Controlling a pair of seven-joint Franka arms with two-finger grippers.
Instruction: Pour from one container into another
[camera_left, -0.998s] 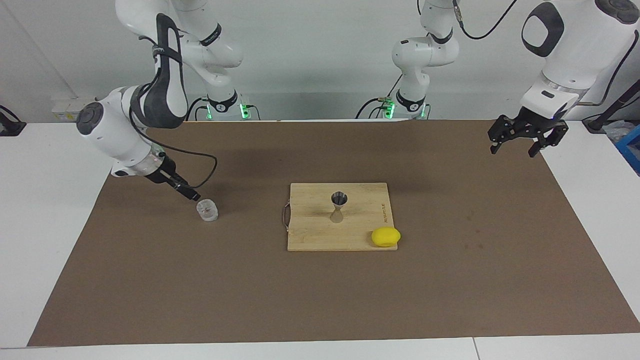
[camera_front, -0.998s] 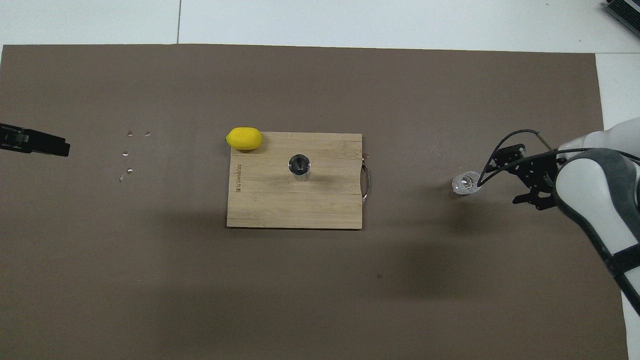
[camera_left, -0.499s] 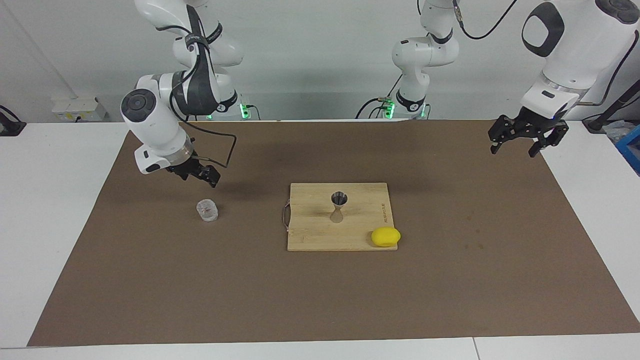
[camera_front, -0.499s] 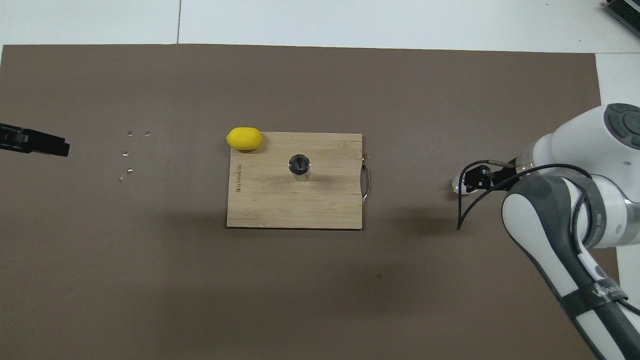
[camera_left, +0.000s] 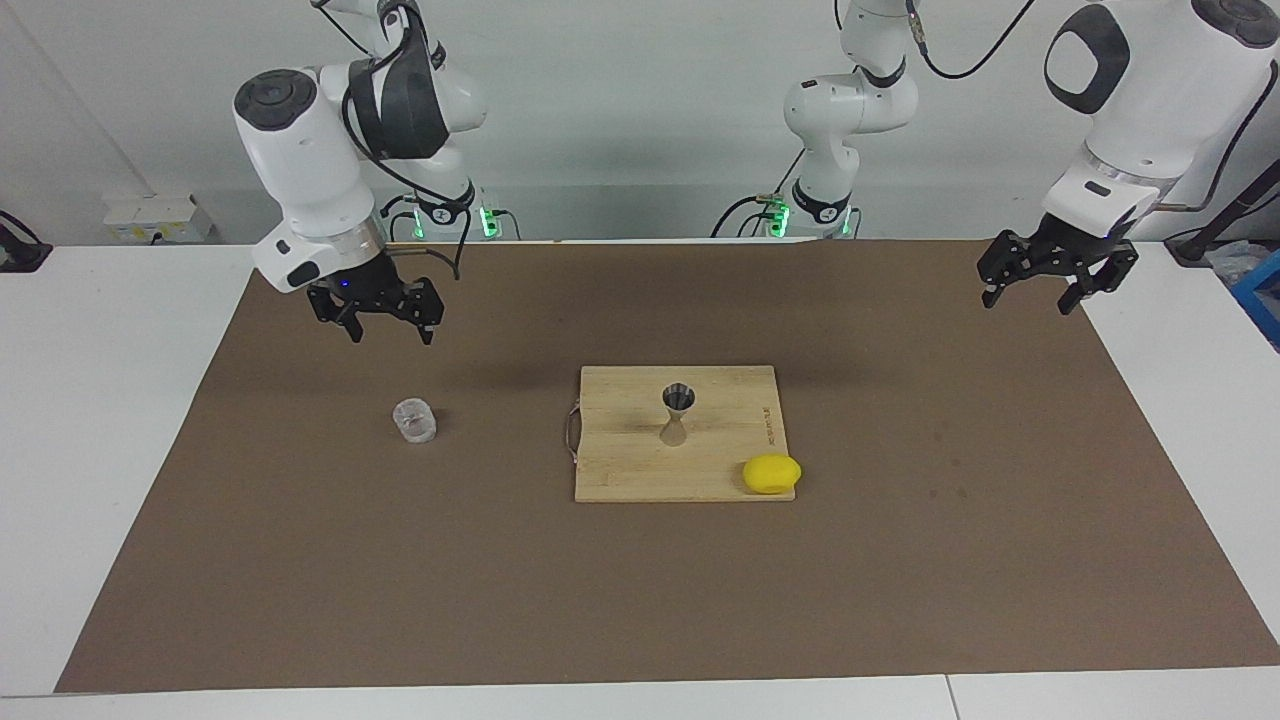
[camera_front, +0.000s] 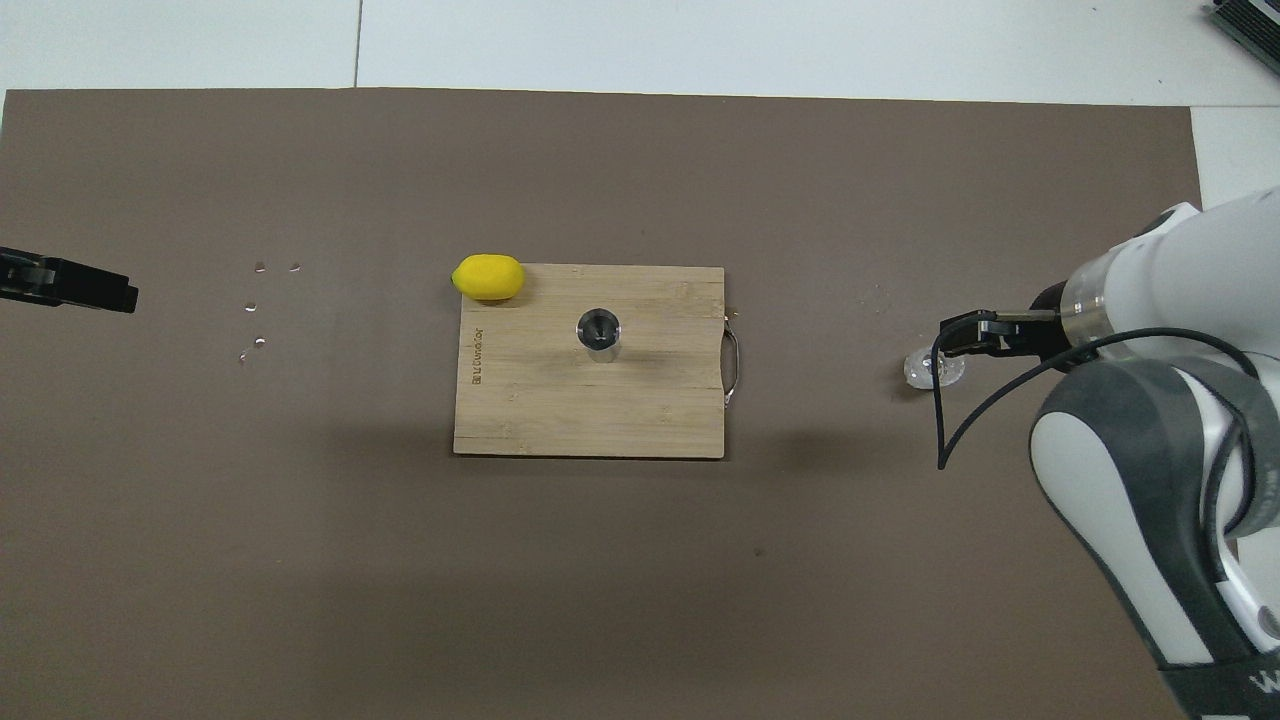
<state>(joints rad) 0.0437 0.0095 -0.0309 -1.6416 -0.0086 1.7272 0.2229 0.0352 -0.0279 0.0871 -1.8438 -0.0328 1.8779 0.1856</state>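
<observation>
The short clear glass cup (camera_left: 414, 420) (camera_front: 933, 370) stands upright on the brown mat toward the right arm's end of the table. My right gripper (camera_left: 390, 335) (camera_front: 960, 338) hangs open above the mat, pointing down, clear of the cup and holding nothing. The silver hourglass jigger (camera_left: 678, 412) (camera_front: 598, 332) stands upright on the wooden cutting board (camera_left: 620, 470) (camera_front: 560, 410) at the middle of the table. At the left arm's end of the mat, my left gripper (camera_left: 1028, 303) (camera_front: 120, 292) waits in the air, open and empty.
A yellow lemon (camera_left: 771, 473) (camera_front: 487, 277) lies at the board's corner farthest from the robots, toward the left arm's end. The board's metal handle (camera_front: 735, 368) faces the glass cup. A few droplets (camera_front: 258, 300) dot the mat near the left gripper.
My right gripper has lifted away from the glass cup and swung from a slanted reach to pointing straight down. The cup stayed put. The left arm has not moved.
</observation>
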